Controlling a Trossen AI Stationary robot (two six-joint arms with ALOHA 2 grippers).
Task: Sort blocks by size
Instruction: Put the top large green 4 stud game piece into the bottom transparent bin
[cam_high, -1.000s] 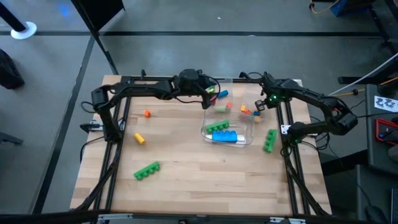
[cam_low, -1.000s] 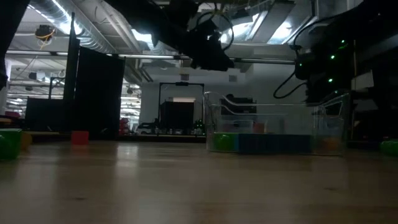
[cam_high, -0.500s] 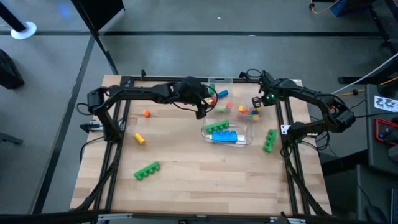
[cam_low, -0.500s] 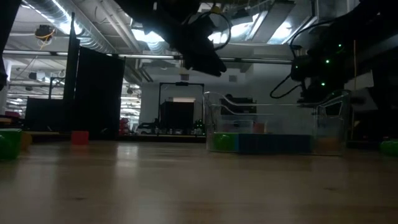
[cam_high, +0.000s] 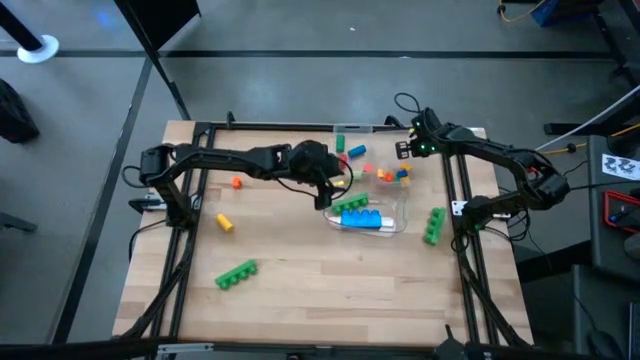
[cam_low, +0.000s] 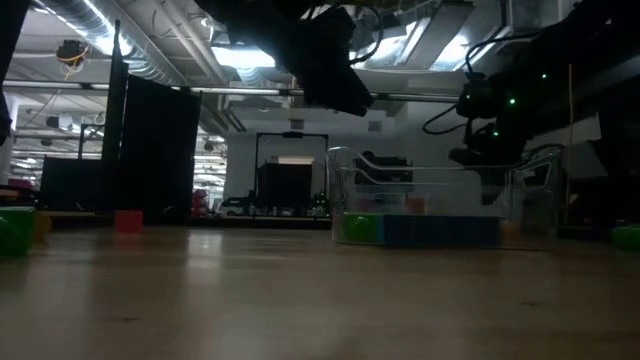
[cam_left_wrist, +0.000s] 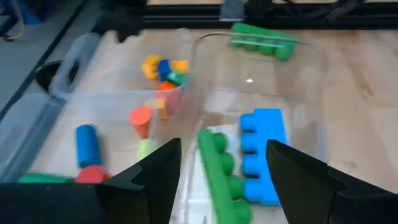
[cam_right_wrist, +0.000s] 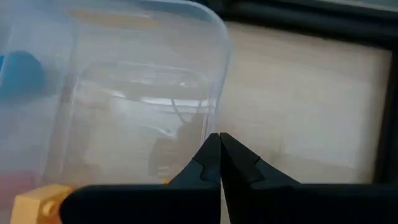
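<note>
While the left gripper (cam_high: 325, 190) hangs with its jaws wide over the clear tray (cam_high: 402, 208), the right gripper (cam_high: 404, 150), jaws closed and empty, sits by the tray's far corner.
A green bar (cam_left_wrist: 219, 168) and blue brick (cam_left_wrist: 261, 152) lie inside the tray, small blocks (cam_high: 385, 175) in its far section; outside lie a green brick (cam_high: 236, 273), a yellow cylinder (cam_high: 224, 222), an orange cube (cam_high: 236, 182) and another green brick (cam_high: 434, 225).

Left hand (cam_left_wrist: 217, 168) agape; right hand (cam_right_wrist: 219, 155) closed.
</note>
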